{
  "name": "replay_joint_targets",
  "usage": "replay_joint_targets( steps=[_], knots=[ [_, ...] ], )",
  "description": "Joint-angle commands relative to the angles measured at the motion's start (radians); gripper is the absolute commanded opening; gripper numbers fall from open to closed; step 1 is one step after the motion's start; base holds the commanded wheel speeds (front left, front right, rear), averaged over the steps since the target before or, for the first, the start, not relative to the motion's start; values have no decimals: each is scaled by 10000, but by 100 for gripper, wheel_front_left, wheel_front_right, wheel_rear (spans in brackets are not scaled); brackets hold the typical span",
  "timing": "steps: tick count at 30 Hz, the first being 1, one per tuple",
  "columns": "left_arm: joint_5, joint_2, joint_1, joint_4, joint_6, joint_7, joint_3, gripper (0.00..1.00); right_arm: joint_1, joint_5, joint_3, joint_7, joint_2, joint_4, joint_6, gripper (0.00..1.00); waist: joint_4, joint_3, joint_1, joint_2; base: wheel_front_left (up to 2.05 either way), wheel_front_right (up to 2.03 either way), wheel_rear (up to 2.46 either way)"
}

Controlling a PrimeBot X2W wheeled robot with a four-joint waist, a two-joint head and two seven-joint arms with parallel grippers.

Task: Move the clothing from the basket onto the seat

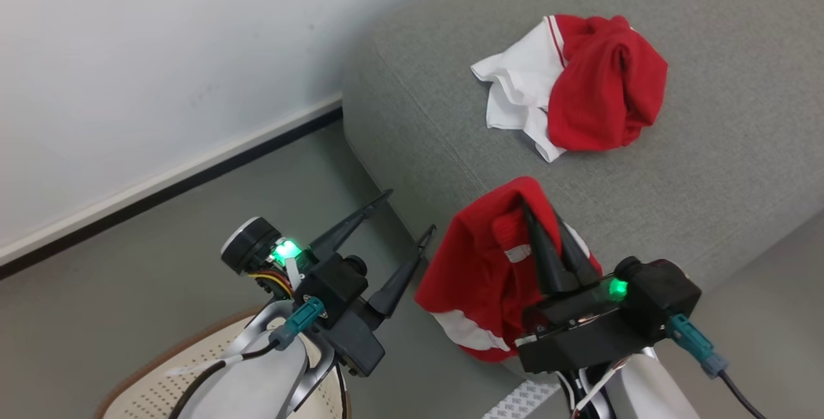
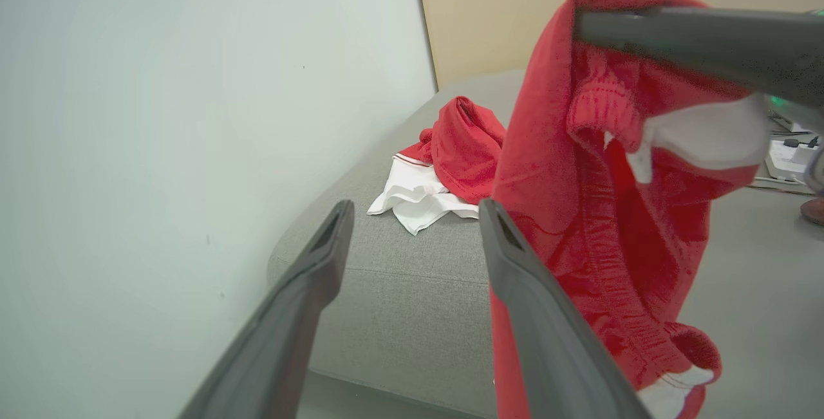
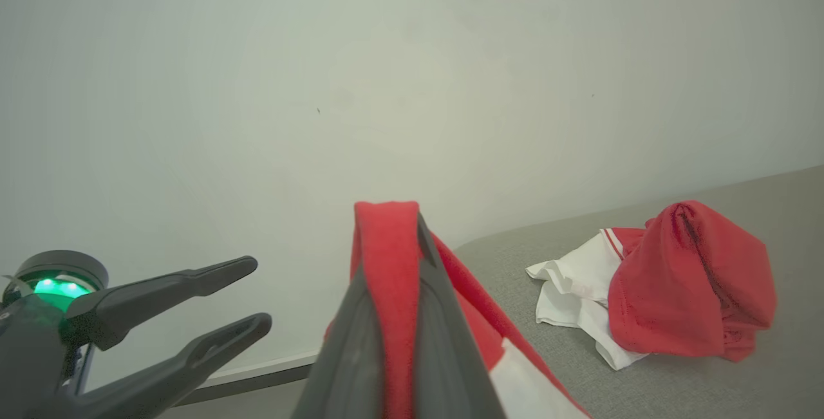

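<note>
Two red garments: one red-and-white piece (image 1: pixel 579 91) lies crumpled on the grey seat (image 1: pixel 740 148), well back from its edge. The 2nd garment (image 1: pixel 470 264) hangs from the right gripper (image 1: pixel 542 213), fingers pinched tight on the fabric, right at the seat's front edge. The left gripper (image 1: pixel 410 211) is empty w/ jaws spread wide, and the basket (image 1: pixel 161 380) sits under that arm

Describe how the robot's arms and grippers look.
The left gripper and the right gripper each have two long tapering dark fingers on a blocky black body with a green light. Near the pale forearms sit teal plugs with black cables.
</note>
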Motion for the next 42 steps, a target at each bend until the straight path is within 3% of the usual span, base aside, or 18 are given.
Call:
replay_joint_targets(
  steps=[1, 13, 23, 35, 42],
  knots=[
    [35, 38, -132, 49, -93, 20, -97, 100, 53, -42, -135, -6, 35, -112, -3, 0, -374, 413, -1, -1, 0, 0, 0],
    [-91, -199, -722, 657, -586, 52, -705, 100, 406, 207, -924, -7, 37, -889, -3, 0, -587, 1013, -1, -1, 0, 0, 0],
    [-364, -99, -930, 985, -734, 243, -862, 100, -142, 287, -1346, -6, 38, -1300, -3, 0, -631, 1584, -1, -1, 0, 0, 0],
    [-109, 542, -1369, 222, -780, 1166, -975, 100, -2695, 939, -3298, -5, 40, -1908, -3, 0, -576, 3339, -1, -1, 0, 0, 0],
    [117, 918, -1958, -564, -855, 1888, -1225, 100, -5073, 867, -5248, -4, 4, -2292, -3, 0, -193, 4703, -1, -1, 0, 0, 0]
  ],
)
